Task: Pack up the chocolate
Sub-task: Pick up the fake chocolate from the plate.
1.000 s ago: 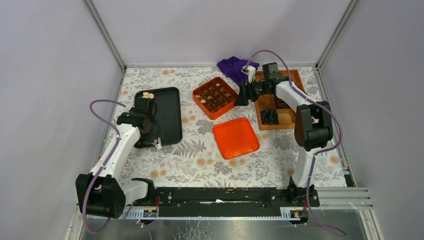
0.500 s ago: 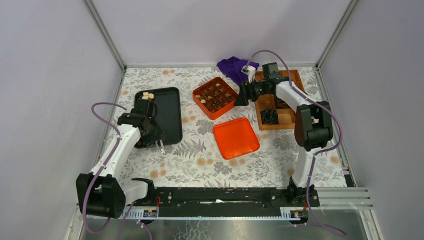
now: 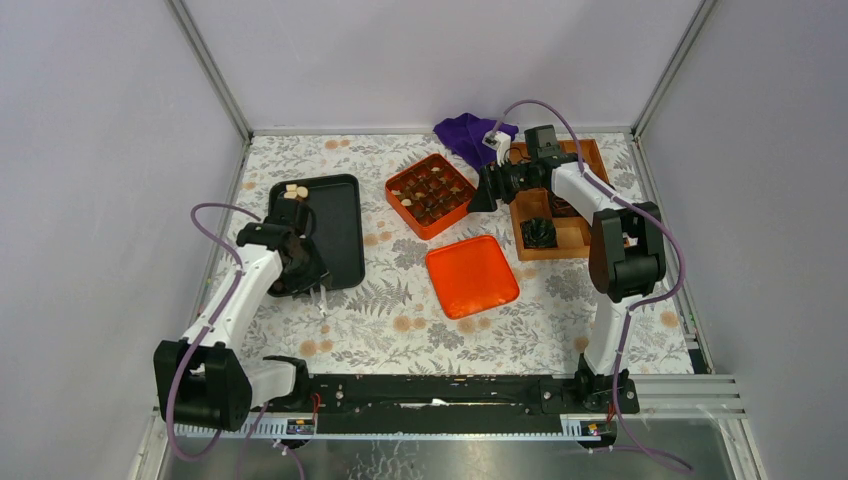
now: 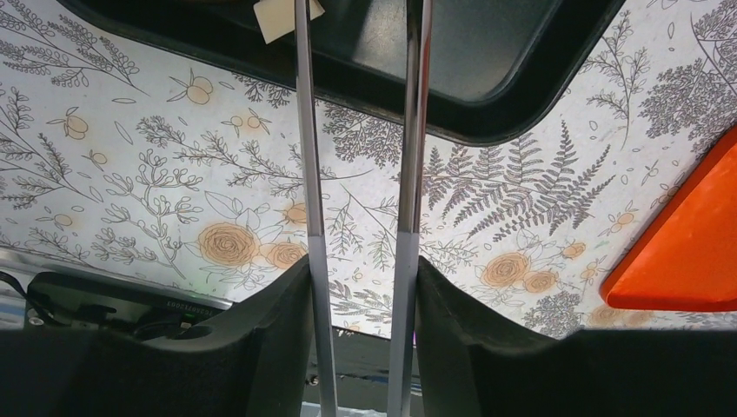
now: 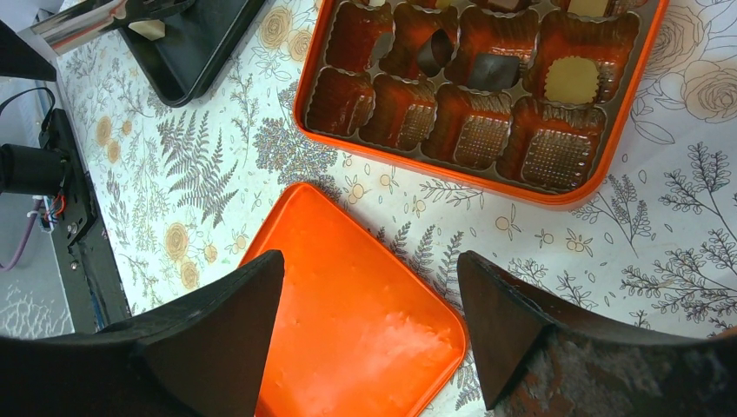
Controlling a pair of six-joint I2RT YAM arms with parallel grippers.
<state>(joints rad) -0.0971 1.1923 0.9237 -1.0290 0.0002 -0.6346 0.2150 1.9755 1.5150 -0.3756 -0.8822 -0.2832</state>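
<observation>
My left gripper [image 3: 305, 275] is over the middle of the black tray's near edge, shut on metal tweezers [image 4: 408, 174]. A cream-white chocolate piece [image 4: 282, 16] sits at the tweezers' far end over the tray; the tips are cut off by the frame edge. Two or three light pieces [image 3: 293, 190] lie at the tray's far end. The orange box [image 3: 432, 195] holds dark and cream chocolates [image 5: 574, 78] in several cells. My right gripper [image 3: 483, 195] is open and empty, hovering beside the box's right corner [image 5: 369, 261].
The orange lid [image 3: 472, 275] lies flat, near of the box. A wooden box [image 3: 570, 235] at the right holds dark crinkled cups [image 3: 540, 232]. A purple cloth [image 3: 470, 133] lies at the back. Frame posts and walls enclose the table.
My left gripper with the tweezers has moved a little toward the near right, away from the tray's far end. The right arm has not moved.
</observation>
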